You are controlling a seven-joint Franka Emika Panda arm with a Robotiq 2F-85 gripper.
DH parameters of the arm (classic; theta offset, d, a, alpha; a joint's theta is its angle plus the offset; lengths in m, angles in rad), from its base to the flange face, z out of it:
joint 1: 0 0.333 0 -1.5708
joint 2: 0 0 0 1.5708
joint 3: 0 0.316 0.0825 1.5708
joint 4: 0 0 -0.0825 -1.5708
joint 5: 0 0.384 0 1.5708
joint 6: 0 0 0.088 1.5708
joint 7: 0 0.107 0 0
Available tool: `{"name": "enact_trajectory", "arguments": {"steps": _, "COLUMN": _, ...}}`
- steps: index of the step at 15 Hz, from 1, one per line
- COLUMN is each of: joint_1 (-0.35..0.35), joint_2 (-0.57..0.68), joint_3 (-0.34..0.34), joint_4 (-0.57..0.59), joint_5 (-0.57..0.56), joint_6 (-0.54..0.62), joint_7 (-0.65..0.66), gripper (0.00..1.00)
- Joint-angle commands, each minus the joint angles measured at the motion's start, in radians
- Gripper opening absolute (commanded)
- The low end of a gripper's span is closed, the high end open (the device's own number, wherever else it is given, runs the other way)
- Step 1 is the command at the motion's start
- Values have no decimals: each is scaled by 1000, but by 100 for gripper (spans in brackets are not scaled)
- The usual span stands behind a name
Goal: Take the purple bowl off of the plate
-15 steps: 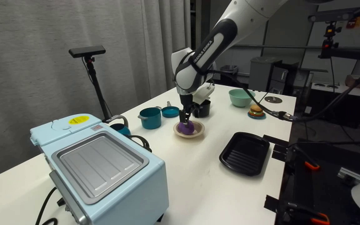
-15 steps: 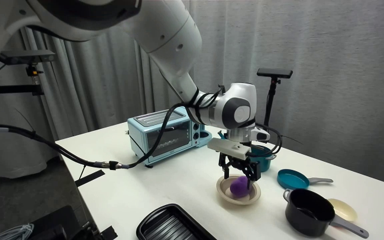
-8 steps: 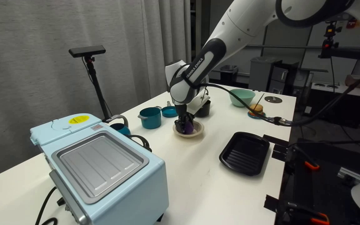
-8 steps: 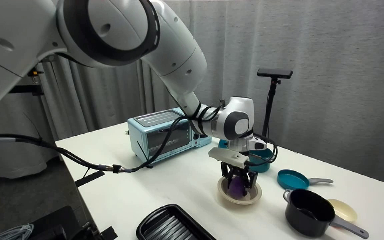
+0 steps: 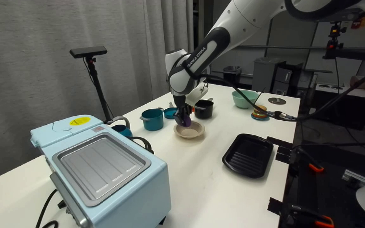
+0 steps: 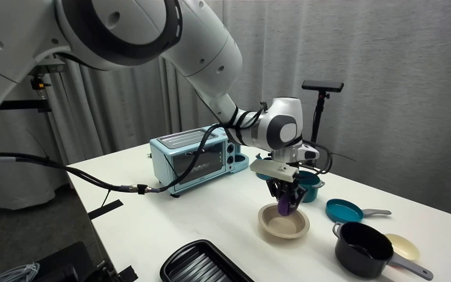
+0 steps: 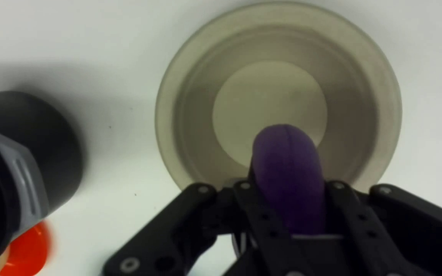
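The purple thing (image 7: 289,168) lies between the fingers (image 7: 261,214) and over the dish (image 7: 269,92), and the next move turns on that. The task calls it a bowl, yet it shows as a long rounded body with a seam and no hollow in sight. The gripper (image 7: 293,191) has it pinched, one finger against each flank, the gap no wider than the thing itself. Its long axis runs with the fingers rather than across them, so the rounded end juts past the tips, toward the middle of the dish in the wrist view. In both exterior views that end hangs over the dish, seemingly apart from its floor; whether it is higher than the rim is unclear. My reading is that the thing is lifted off the floor of the dish but not yet carried beside it. The jutting end, being lowest, is likeliest to catch the rim, so I would raise it further before going sideways, and away from the black pot (image 7: 54,134), which stands near the dish.
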Motion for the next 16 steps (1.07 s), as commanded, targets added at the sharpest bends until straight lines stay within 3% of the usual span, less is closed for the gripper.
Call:
{"name": "enact_trajectory", "arguments": {"steps": 1, "joint_1": 0, "joint_2": -152, "joint_3": 13, "joint_4": -125, "joint_5": -1, "joint_6": 1, "joint_7": -8, "gripper": 5}}
{"name": "enact_trajectory", "arguments": {"steps": 10, "joint_1": 28, "joint_2": -484, "joint_3": 110, "joint_4": -466, "joint_5": 10, "joint_6": 52, "joint_7": -66, "gripper": 5}}
{"name": "enact_trajectory", "arguments": {"steps": 16, "joint_1": 59, "joint_2": -497, "joint_3": 174, "joint_4": -592, "joint_5": 37, "joint_6": 106, "joint_7": -98, "gripper": 5}}
